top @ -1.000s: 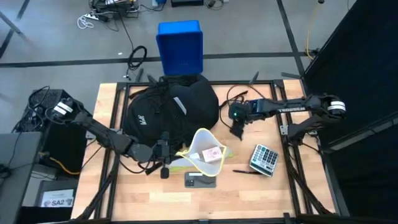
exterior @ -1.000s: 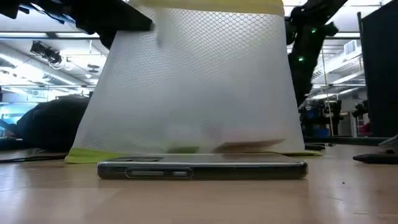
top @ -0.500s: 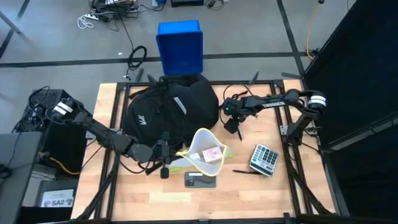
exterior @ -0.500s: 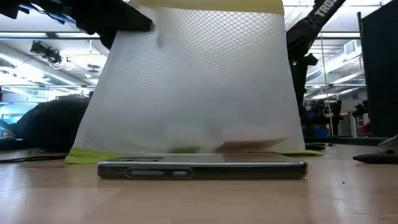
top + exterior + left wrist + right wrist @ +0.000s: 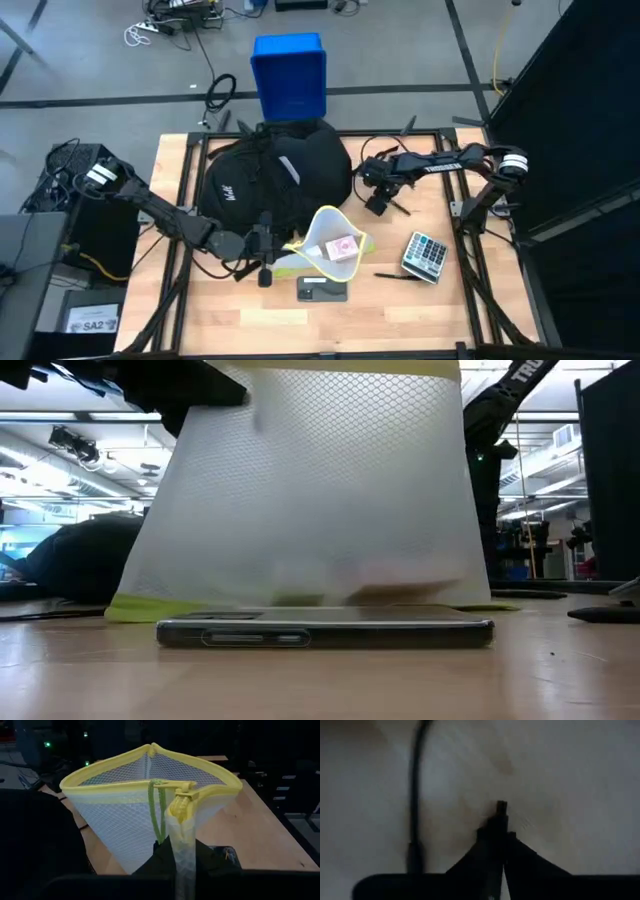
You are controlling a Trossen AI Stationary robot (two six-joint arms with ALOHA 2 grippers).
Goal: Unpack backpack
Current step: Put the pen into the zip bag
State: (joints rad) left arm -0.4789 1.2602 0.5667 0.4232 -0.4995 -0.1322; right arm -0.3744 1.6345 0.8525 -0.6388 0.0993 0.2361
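The black backpack (image 5: 270,175) lies at the table's far left. Beside its near right side stands an open white mesh pouch (image 5: 325,245) with yellow trim, its bottom on the table (image 5: 300,605) and a pink thing (image 5: 343,247) inside. My left gripper (image 5: 268,245) comes in from the table's left and is shut on the pouch (image 5: 150,795). My right gripper (image 5: 376,203) hovers right of the backpack, pointing down, shut on a thin dark object (image 5: 501,809). My left gripper pinches the pouch's mesh strip just below the zipper end (image 5: 181,840) between its two fingers (image 5: 159,860). It reaches in level from the table's left. The pouch stands with its mouth open, its lower edge on the table. My right gripper pinches the thin dark object between its shut fingers (image 5: 485,845), and only the short tip (image 5: 501,806) sticks out past them. The fingers point down at the table. Whether the tip touches the wood cannot be told.
A phone (image 5: 322,290) lies just in front of the pouch. A calculator (image 5: 425,255) and a pen (image 5: 400,275) lie at the near right. A black cable (image 5: 385,152) loops by the right gripper. A blue box (image 5: 290,75) stands on the floor beyond the table.
My right arm has folded its elbow in, and its gripper has shifted slightly toward the backpack and turned, staying shut. My left gripper and the pouch have kept still.
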